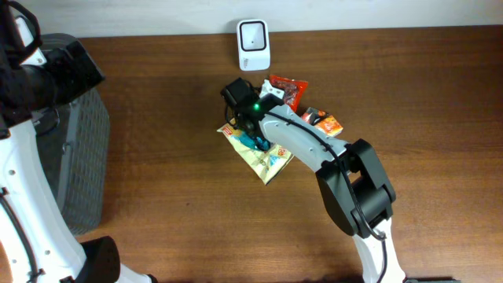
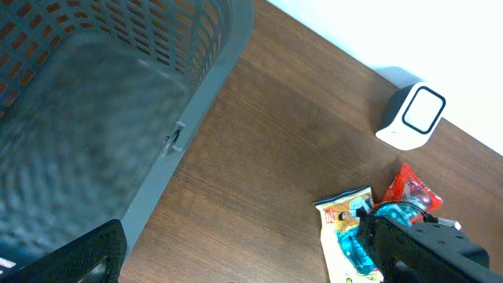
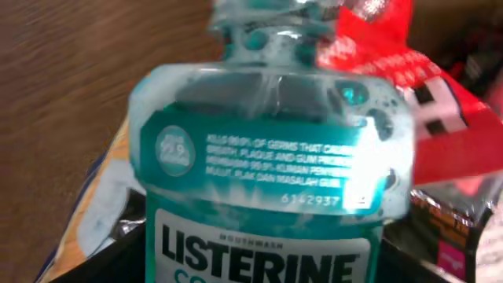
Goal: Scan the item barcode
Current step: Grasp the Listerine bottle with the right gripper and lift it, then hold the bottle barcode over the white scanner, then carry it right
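Observation:
A teal Listerine mouthwash bottle (image 3: 267, 181) fills the right wrist view, label facing the camera. It lies on a yellow snack packet (image 1: 266, 163) in the middle of the table. My right gripper (image 3: 263, 263) is closing on the bottle, one black finger at each side of it. From overhead the right gripper (image 1: 251, 130) reaches down over the bottle (image 1: 256, 142). The white barcode scanner (image 1: 254, 45) stands at the table's far edge. My left gripper (image 2: 251, 271) hangs open and holds nothing, over bare wood beside the basket, far left of the bottle (image 2: 397, 214).
A grey mesh basket (image 1: 78, 157) stands at the left edge. A red packet (image 1: 289, 89) and an orange packet (image 1: 324, 122) lie just right of the bottle. The right arm stretches across the table's middle.

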Available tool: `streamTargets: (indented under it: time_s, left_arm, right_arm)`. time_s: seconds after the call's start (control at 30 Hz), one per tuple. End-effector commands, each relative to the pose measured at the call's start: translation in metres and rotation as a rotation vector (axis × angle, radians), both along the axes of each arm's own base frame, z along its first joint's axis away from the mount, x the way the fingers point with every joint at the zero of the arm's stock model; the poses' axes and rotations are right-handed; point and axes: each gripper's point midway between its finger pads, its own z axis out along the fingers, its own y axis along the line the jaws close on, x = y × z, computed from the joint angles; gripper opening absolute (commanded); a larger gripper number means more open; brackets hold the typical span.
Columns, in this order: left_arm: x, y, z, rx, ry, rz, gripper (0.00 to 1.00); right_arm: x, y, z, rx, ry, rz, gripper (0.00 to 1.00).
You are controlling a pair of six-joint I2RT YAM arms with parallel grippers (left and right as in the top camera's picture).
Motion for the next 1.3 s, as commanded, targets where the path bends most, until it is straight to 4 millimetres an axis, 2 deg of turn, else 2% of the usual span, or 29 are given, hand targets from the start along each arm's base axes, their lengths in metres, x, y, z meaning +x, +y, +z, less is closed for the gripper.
streamTargets:
  time_s: [0.0,0.2,0.37,0.5,0.63,0.77,0.9,1.0,1.13,1.27]
  left_arm:
    - [0.000,0.000,0.001,-0.009,-0.006,0.011,0.99]
    - [0.000,0.000,0.001,-0.009,-0.006,0.011,0.99]
    - [0.000,0.000,0.001,-0.009,-0.006,0.011,0.99]
    - [0.000,0.000,0.001,-0.009,-0.006,0.011,0.99]
    - [0.000,0.000,0.001,-0.009,-0.006,0.011,0.99]
    - [0.000,0.000,0.001,-0.009,-0.006,0.011,0.99]
    - [0.000,0.000,0.001,-0.009,-0.006,0.011,0.99]
    - [0.000,0.000,0.001,-0.009,-0.006,0.011,0.99]
    - [0.000,0.000,0.001,-0.009,-0.006,0.011,0.99]
    - [0.000,0.000,0.001,-0.009,-0.006,0.011,0.99]
  right_arm:
    - [0.017,0.005,0.021,-0.046,-0.048,0.084,0.61]
    - [0.042,0.010,0.060,-0.123,-0.153,0.194,0.61]
    - [0.095,0.016,0.108,-0.226,-0.393,0.333,0.61]
    - [0.134,-0.002,0.135,-0.148,-0.542,0.243,0.60]
    - [0.170,0.003,0.162,0.094,-0.706,0.216,0.60]
    - [0.189,0.016,0.160,0.196,-0.812,0.198,0.61]
    - [0.198,0.017,0.147,0.307,-0.838,0.096,0.61]
    - [0.201,0.008,0.152,0.349,-0.864,-0.006,0.60]
    - [0.201,0.003,0.152,0.330,-0.869,-0.029,0.60]
    - [0.211,-0.029,0.177,0.319,-0.917,-0.083,0.60]
